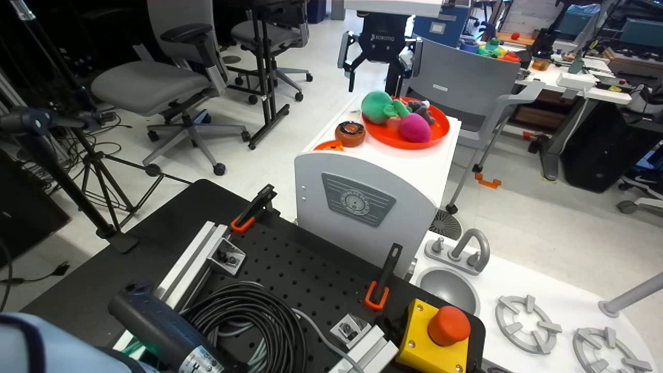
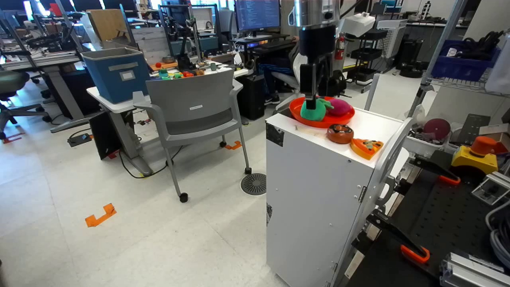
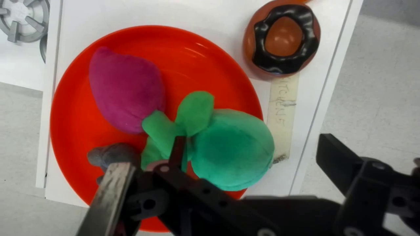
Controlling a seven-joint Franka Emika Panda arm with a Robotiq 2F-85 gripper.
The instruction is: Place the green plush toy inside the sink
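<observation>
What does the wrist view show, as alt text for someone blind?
A green toy on the edge of a red plate, below the open end effector. A magenta toy and a gray toy share the plate; a brown-and-black toy sits beside it.

Your gripper (image 1: 374,84) points downward, its two fingers (image 3: 338,160) spread wide apart; your wrist (image 2: 315,14) stands upright directly above it.

Plush toy (image 3: 233,157) green; ball (image 3: 124,91) magenta; plate (image 3: 197,75) orange-red; doughnut (image 3: 284,37) brown, black-ringed; sink (image 1: 449,290) grey; tool (image 1: 374,83) mostly black.
</observation>
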